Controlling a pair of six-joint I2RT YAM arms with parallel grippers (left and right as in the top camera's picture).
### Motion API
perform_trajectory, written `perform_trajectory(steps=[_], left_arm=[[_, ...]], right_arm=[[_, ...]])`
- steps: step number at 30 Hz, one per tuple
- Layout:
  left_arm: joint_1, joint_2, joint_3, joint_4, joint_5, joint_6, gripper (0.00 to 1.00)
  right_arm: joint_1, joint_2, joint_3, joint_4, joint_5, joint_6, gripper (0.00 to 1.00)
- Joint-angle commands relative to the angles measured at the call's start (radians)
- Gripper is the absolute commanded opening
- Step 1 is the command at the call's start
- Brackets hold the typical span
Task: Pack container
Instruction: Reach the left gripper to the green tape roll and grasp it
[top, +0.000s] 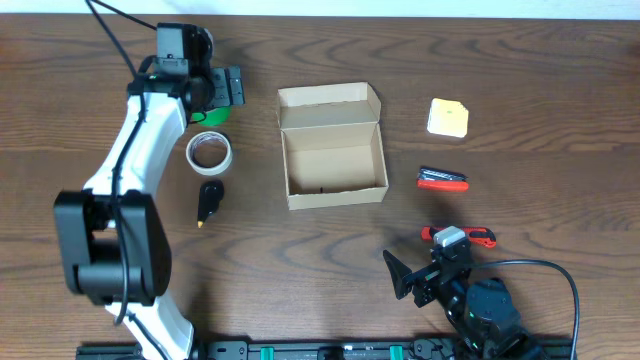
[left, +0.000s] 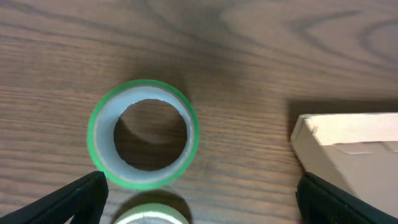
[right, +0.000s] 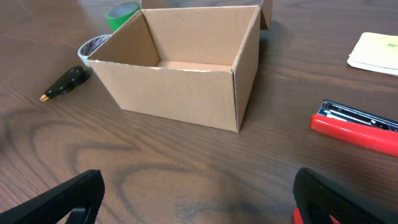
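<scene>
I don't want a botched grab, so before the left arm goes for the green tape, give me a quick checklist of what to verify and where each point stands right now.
1. Lid of the box open: ok, it is folded back.
2. Inside of the box free: ok, nothing seen in it.
3. Opening of the left gripper: ok, spread wide.
4. Position of the green tape in that opening: not ok, it sits off to one side in the wrist view.
5. Height above the tape: cannot tell.
6. State of the right gripper: ok, open and holding nothing.
</scene>
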Motion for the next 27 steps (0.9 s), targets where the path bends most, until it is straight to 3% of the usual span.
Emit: perform_trajectory(steps=[1, 14, 15, 22, 27], left_arm=[[-0.004, 0.057, 0.037, -0.002, -0.014, 0.032, 0.98], [-0.010, 0.217, 0.093, 0.040, -0.010, 0.057, 1.00], [-0.011, 0.224, 0.099, 0.041, -0.010, 0.063, 0.93], [-0.028, 0.270, 0.118, 0.043, -0.011, 0.067, 0.78], [-0.039, 0.271, 0.118, 0.047, -0.050, 0.067, 0.57]], right_arm=[[0.007, -0.006, -0.003, 0.000, 0.006, -0.013, 0.99], [0.007, -0.006, -0.003, 0.000, 0.006, -0.013, 0.99], [0.007, -0.006, -0.003, 0.000, 0.006, -0.013, 0.99], [0.007, -0.006, -0.003, 0.000, 0.006, -0.013, 0.99], [0.007, -0.006, -0.003, 0.000, 0.006, -0.013, 0.99]])
